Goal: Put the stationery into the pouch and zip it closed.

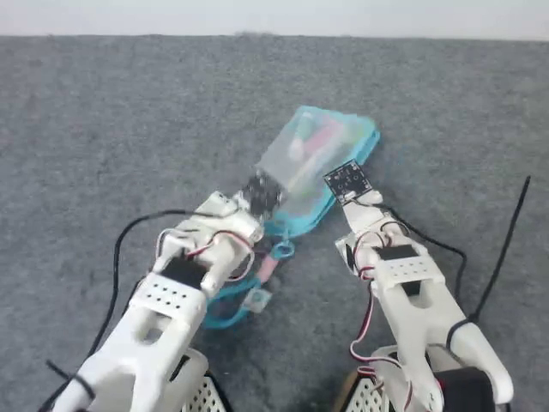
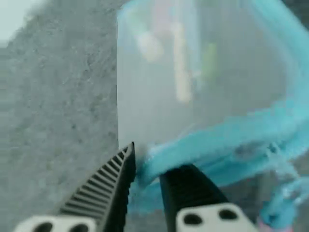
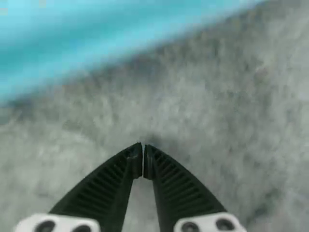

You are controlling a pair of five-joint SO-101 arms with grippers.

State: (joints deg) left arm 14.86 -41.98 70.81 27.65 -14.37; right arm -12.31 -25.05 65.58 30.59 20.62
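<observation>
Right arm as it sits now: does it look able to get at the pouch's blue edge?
Probably yes. The right hand is shut and empty over the carpet, with the blue edge of the pouch just ahead and nothing between. The left hand grips that edge farther along.

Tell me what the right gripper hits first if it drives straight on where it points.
Probably the grey mat: the shut right gripper aims at it just short of the blue edge of the pouch. Depth is unclear.
</observation>
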